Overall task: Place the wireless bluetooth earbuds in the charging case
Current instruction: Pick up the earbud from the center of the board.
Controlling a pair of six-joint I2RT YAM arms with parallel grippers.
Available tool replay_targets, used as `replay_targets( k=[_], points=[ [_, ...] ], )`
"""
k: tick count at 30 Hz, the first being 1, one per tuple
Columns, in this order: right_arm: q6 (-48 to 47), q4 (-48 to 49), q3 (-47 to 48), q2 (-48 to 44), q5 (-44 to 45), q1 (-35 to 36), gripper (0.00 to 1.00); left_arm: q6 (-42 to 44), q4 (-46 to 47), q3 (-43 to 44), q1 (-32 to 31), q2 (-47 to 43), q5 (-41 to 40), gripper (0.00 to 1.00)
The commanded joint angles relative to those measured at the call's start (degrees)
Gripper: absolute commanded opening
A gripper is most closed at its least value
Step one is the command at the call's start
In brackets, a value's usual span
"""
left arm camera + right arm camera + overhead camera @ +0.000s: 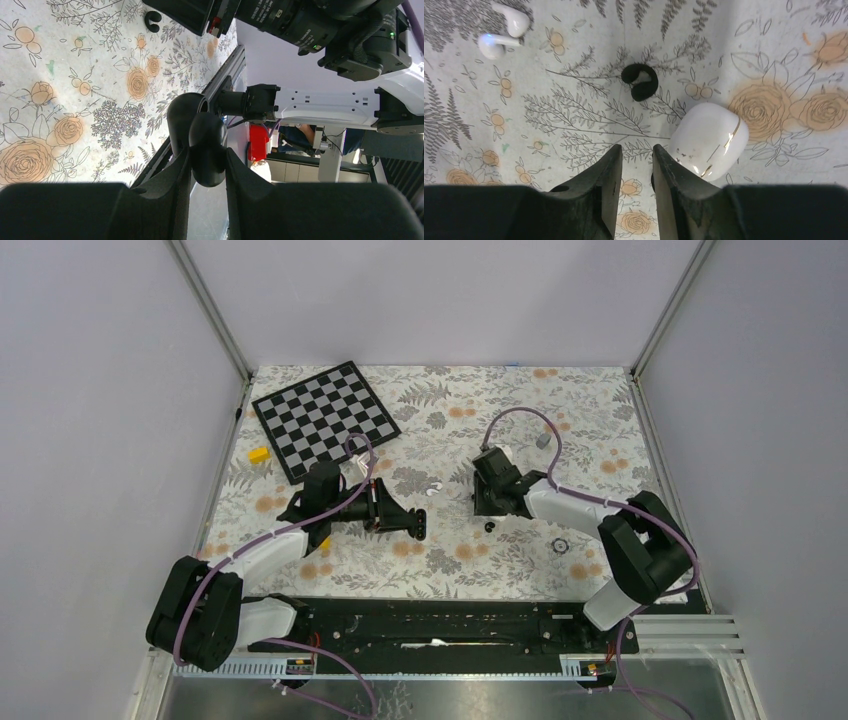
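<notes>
Floral cloth (pixel 460 560) covers the table, with a chessboard (pixel 325 418) at its far left corner. Near the middle, the right gripper (pixel 636 150) points down at the cloth, its fingers a narrow gap apart with nothing between them. The white case (pixel 708 140) lies closed just outside this gripper's right finger; whether they touch cannot be told. A black C-shaped piece (pixel 640 81) lies just beyond the fingertips. Two white earbuds (pixel 491 45) lie side by side on the cloth, well apart from the case and between the two grippers. The left gripper (pixel 207 165) is turned sideways above the cloth, its fingers clamped on a black rounded thing (pixel 205 140).
</notes>
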Motion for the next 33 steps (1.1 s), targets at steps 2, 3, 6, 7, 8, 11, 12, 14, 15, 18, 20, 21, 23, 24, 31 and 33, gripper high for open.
replay_targets(
  k=[2,3,6,7,8,11,12,14,15,18,20,21,23,24,31,33],
  points=[
    [-4.15,-1.83,6.49,0.67,3.62,-0.59,0.36,1.11,1.09,0.5,0.14,-1.59,-0.27,0.02],
    [-4.34,-2.16,7.67,1.61,3.47,-1.09,0.35,1.11,1.08,0.59,0.14,-1.51,-0.2,0.02],
    [-4.69,-2.25,9.68,4.13,3.43,-2.36,0.34,1.26,0.79,0.88,0.14,-1.56,-0.23,0.02],
    [-4.75,-2.19,10.21,4.85,3.5,-2.67,0.34,1.42,0.55,0.97,0.14,-1.55,-0.18,0.02],
    [-4.84,-2.18,10.73,5.5,3.64,-3.05,0.34,1.58,0.15,1.07,0.14,-1.66,-0.23,0.02],
    [-5.26,-2.7,12.18,7.73,3.85,-3.83,0.33,2.13,-0.7,1.24,0.14,-1.86,-0.37,0.02],
    [-5.56,-3.16,12.65,8.57,4.06,-3.89,0.33,2.28,-0.9,1.25,0.14,-1.84,-0.41,0.02],
    [-6.24,-3.59,13.18,9.83,3.86,-4.0,0.33,2.41,-0.94,1.26,0.14,-1.8,-0.44,0.02],
    [-6.39,-3.63,13.24,10.33,3.58,-3.99,0.32,2.42,-0.94,1.18,0.14,-1.76,-0.51,0.02],
    [-6.69,-3.65,13.09,11.05,2.8,-4.0,0.32,2.51,-0.94,1.17,0.14,-1.61,-0.58,0.02],
    [-6.71,-3.6,12.94,11.5,2.71,-3.99,0.32,2.58,-0.95,1.16,0.18,-1.58,-0.62,0.02],
    [-6.69,-3.61,12.82,11.65,2.76,-3.99,0.32,2.6,-0.94,1.17,0.19,-1.53,-0.64,0.02],
    [-6.75,-3.67,12.69,11.96,2.3,-3.99,0.32,2.6,-0.94,1.17,0.14,-1.43,-0.61,0.02],
    [-6.77,-3.58,12.63,12.06,1.88,-3.99,0.32,2.61,-0.94,1.17,0.14,-1.43,-0.58,0.02],
    [-6.03,-2.71,11.53,11.37,-2.2,-3.99,0.34,2.6,-0.95,1.25,0.14,-1.26,-0.67,0.02],
    [-5.77,-2.56,11.27,11.05,-2.66,-3.99,0.34,2.6,-0.94,1.26,0.14,-1.16,-0.69,0.02]
  ],
)
